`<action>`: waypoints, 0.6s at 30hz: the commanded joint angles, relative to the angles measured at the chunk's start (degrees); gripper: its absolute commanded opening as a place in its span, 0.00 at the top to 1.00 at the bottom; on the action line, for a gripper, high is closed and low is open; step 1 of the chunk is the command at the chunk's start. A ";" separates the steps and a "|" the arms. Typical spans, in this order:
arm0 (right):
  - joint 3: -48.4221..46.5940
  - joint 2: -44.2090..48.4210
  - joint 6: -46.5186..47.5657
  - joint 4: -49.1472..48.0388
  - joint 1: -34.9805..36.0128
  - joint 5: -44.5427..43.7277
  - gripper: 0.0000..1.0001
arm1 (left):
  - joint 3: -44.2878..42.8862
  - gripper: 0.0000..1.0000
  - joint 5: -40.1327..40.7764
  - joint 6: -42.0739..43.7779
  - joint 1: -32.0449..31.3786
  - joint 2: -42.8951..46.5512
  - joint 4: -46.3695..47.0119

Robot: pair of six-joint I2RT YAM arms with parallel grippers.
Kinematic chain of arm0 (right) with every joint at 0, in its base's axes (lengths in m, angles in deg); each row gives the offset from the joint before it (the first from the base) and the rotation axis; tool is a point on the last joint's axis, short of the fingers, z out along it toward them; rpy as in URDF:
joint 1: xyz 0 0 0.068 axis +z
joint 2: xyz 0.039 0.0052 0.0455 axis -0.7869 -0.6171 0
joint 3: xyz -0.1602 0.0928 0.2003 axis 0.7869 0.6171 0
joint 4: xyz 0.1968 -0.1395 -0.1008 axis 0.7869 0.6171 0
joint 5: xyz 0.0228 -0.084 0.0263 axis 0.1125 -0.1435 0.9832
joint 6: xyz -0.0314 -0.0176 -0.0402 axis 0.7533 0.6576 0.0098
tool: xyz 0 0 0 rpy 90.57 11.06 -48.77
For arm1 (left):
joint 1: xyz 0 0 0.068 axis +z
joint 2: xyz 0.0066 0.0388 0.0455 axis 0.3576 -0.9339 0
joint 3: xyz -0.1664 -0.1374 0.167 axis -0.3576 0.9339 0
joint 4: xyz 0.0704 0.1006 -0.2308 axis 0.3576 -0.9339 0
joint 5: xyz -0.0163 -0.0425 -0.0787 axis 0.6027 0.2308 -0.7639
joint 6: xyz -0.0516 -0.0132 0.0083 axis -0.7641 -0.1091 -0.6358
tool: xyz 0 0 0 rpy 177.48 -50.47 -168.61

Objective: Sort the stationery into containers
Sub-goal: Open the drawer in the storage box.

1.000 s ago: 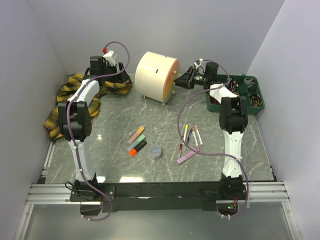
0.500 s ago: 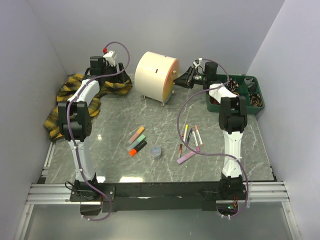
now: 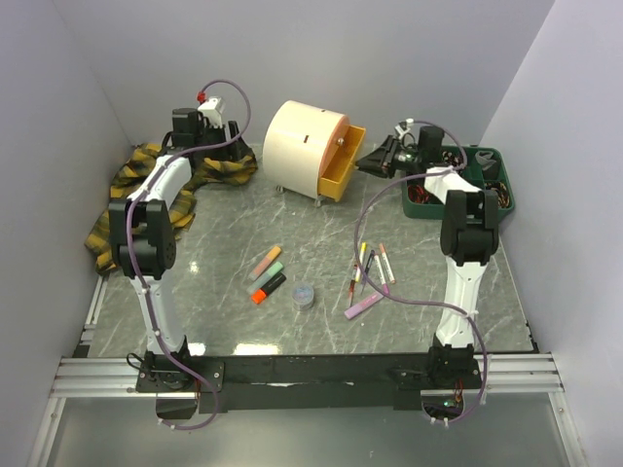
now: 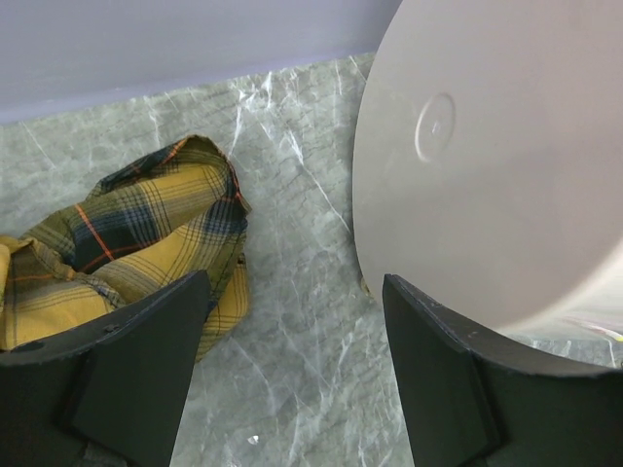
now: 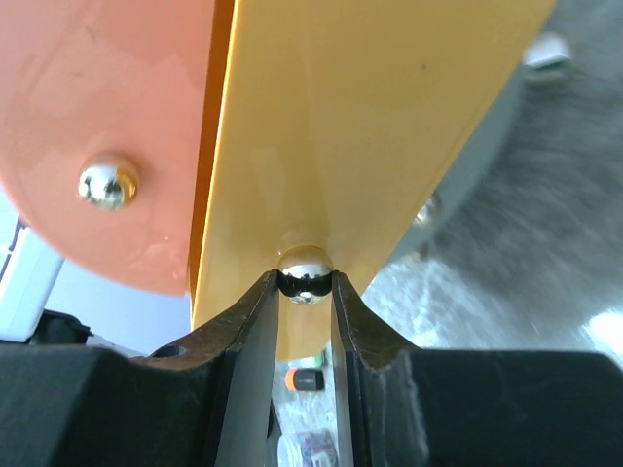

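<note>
The cream cylindrical cabinet (image 3: pixel 302 148) lies at the back; its orange drawer (image 3: pixel 343 163) is pulled out to the right. My right gripper (image 3: pixel 370 162) is shut on the drawer's chrome knob (image 5: pixel 305 273). My left gripper (image 3: pixel 216 139) is open and empty beside the cabinet's left side (image 4: pixel 496 146). Three highlighters (image 3: pixel 267 274) and a round grey tin (image 3: pixel 304 296) lie mid-table. Thin pens (image 3: pixel 372 266) and a pink highlighter (image 3: pixel 362 307) lie to their right. The dark green tray (image 3: pixel 467 180) stands at the back right.
A yellow-black plaid cloth (image 3: pixel 136 175) lies bunched at the back left, also in the left wrist view (image 4: pixel 117 243). A second chrome knob (image 5: pixel 107 183) sits on the cabinet's orange face. Grey walls close in on three sides.
The orange drawer has slid out of the cabinet to the right, drawn by my right gripper on its knob. The left arm has stayed put.
</note>
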 commanded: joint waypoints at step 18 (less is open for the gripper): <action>7.47 11.52 4.84 4.66 -5.61 -1.47 0.41 | 2.47 0.20 0.79 1.46 0.28 8.52 1.46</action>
